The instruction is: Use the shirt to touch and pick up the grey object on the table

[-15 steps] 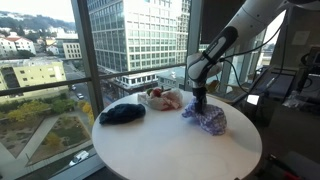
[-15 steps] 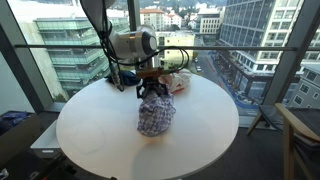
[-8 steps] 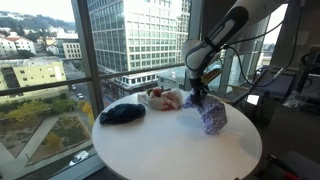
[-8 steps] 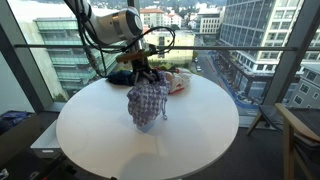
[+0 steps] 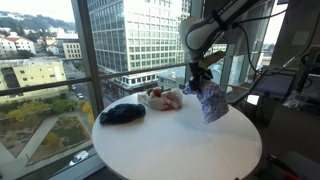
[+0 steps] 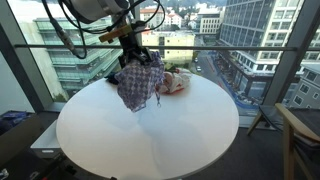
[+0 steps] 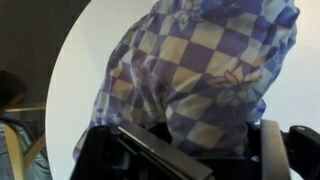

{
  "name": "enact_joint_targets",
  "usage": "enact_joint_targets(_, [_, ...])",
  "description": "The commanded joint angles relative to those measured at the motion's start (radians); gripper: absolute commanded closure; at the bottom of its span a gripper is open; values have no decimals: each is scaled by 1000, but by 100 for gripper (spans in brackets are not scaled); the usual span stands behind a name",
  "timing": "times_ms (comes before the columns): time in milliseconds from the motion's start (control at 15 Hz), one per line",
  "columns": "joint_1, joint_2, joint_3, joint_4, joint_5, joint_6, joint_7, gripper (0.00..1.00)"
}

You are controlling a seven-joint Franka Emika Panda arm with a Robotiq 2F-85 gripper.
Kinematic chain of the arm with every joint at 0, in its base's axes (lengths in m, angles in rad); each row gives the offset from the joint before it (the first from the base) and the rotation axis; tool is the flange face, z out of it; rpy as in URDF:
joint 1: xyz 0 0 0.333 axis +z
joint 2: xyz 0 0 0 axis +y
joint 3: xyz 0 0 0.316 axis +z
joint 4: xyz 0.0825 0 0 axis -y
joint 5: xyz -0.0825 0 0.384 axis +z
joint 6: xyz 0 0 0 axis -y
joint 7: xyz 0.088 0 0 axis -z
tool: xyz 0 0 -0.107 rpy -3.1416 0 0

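Note:
My gripper (image 5: pixel 201 72) is shut on a blue and white checked shirt (image 5: pixel 210 100) and holds it hanging above the round white table (image 5: pixel 170 150). The same shirt shows in an exterior view (image 6: pixel 138 82), below the gripper (image 6: pixel 134 52), and fills the wrist view (image 7: pixel 200 70), where the jaws (image 7: pixel 195 140) clamp its top. A dark grey-blue cloth object (image 5: pixel 121 113) lies at the table's window side; in an exterior view the hanging shirt hides most of it.
A white and red bundle (image 5: pixel 163 98) lies near the table's far edge, also seen in an exterior view (image 6: pixel 176 82). Glass windows surround the table. A chair (image 6: pixel 300 140) stands beside it.
The gripper has lifted the shirt clear of the table and carried it up and toward the window side.

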Motion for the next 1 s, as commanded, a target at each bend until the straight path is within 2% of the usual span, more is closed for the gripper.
enact_joint_targets(0, [11, -80, 27, 14, 2, -102, 69, 77])
enact_joint_targets(333, [14, -159, 72, 6, 13, -150, 104, 77])
enact_joint_targets(933, [7, -256, 114, -52, 84, -42, 42, 77])
